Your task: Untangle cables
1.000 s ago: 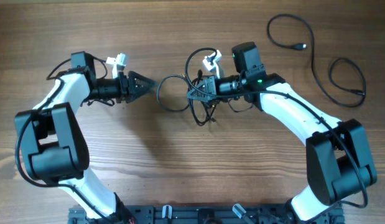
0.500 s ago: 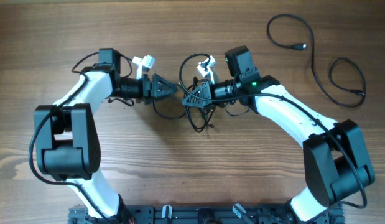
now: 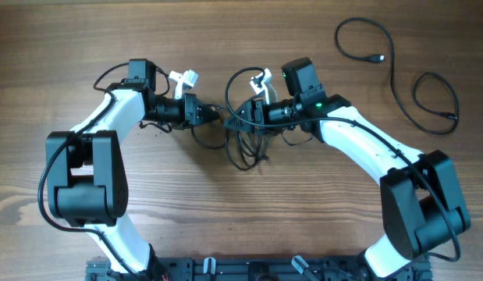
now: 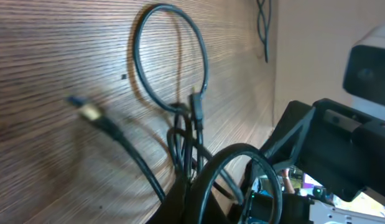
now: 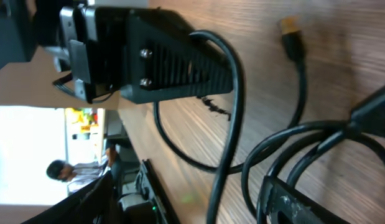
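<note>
Left jaws and right jaws nearly touch, tip to tip, at the knotted cables (image 3: 241,150).

Knotted cables (image 3: 246,144) at table (image 3: 225,226) centre, towards the far edge, between left gripper (image 3: 212,115) and right gripper (image 3: 235,123); loose cable (image 3: 393,70) by far right corner.

The left gripper (image 5: 224,76) is ribbed black plastic with two screws (image 5: 142,53) (hex-headed, perhaps), its arm (image 3: 108,113) shelled white.

A brown wooden table (image 3: 225,218) with fine grain fills the overhead view, and a dark rail (image 3: 225,269) runs along its near edge. In the right wrist view, a person (image 5: 68,169) shows against a bright background.
</note>
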